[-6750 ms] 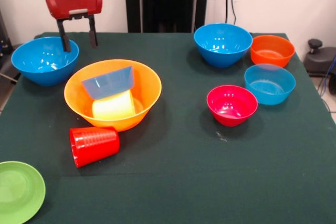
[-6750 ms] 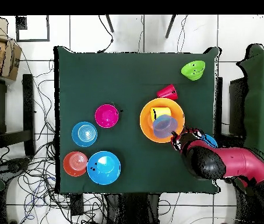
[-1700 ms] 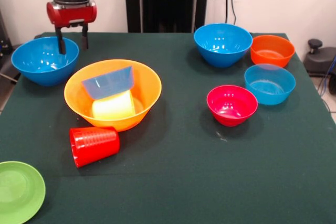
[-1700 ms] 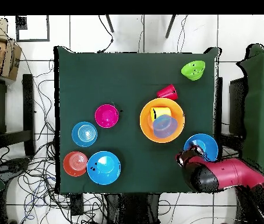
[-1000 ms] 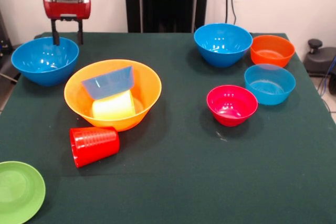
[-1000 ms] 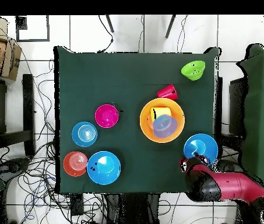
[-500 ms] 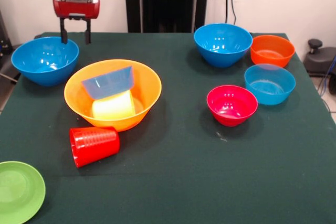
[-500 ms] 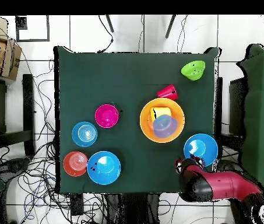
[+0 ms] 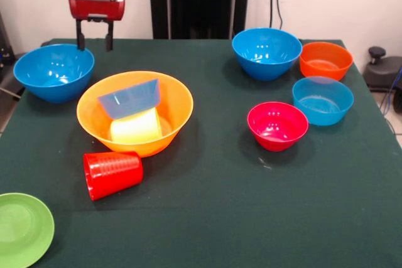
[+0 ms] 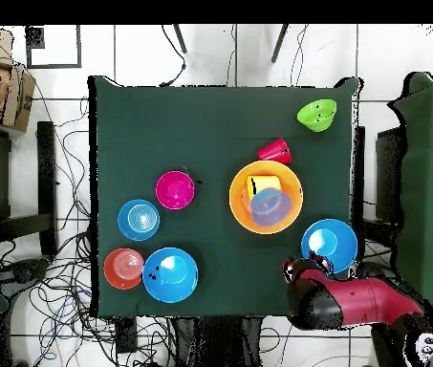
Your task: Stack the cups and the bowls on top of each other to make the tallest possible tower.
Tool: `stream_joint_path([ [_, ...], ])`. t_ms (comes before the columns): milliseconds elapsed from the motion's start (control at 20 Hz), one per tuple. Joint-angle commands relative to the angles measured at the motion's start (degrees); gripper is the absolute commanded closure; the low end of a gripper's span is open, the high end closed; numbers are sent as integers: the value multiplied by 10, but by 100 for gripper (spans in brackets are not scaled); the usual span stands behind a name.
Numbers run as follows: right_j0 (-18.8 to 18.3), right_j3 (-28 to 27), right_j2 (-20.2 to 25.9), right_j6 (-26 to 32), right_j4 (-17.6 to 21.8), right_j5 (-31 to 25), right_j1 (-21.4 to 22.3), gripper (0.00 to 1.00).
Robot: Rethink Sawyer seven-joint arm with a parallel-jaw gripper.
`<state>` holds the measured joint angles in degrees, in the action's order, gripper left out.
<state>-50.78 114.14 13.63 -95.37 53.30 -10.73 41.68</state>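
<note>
While the gripper (image 9: 94,43) hangs above the table's far edge in the front view, its two black fingers are seen spread apart with nothing held between them. It is placed just beside the far rim of a deep blue bowl (image 9: 54,71), not touching it. In the overhead view the gripper (image 10: 301,271) shows at the end of the red arm (image 10: 363,304), between that bowl (image 10: 330,244) and the table's bottom edge.

The big yellow-orange bowl (image 9: 134,112) is set near the deep blue one, upright on the green table (image 9: 220,218). Inside it a yellow cup (image 9: 136,126) is lying on its side, and a paler blue bowl (image 9: 129,98) is tipped on edge above the cup, leaning against it (so the pile is loose, not nested). A red ribbed cup (image 9: 112,174) lies on its side just in front of the big bowl, close to its wall; whether they touch cannot be told. A light green bowl (image 9: 22,228) is seen at the near left corner, cut by the picture edge.

On the other side of the table four bowls are grouped, all upright: a second deep blue bowl (image 9: 267,53), an orange bowl (image 9: 325,60) just beside it, a paler blue bowl (image 9: 323,100) in front of the orange one, and a pink-red bowl (image 9: 277,125) nearest the camera. These are well apart from the big bowl.
</note>
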Motion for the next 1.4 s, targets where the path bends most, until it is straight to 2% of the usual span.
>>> stream_joint_path([
  [50, 26, 16, 18, 9, 36, -7, 13, 0],
  [150, -13, 28, 62, 46, 19, -25, 13, 0],
  [300, -82, 39, 153, 165, -4, -96, -5, 0],
  [400, -105, 39, 194, 234, 0, -135, -11, 0],
  [450, -109, 35, 201, 252, 2, -149, -11, 0],
  [650, -131, 26, 224, 259, 8, -173, -14, 0],
  [850, -137, 25, 236, 241, 23, -177, -16, 0],
  [1400, -113, 27, 230, 184, 58, -162, -11, 0],
])
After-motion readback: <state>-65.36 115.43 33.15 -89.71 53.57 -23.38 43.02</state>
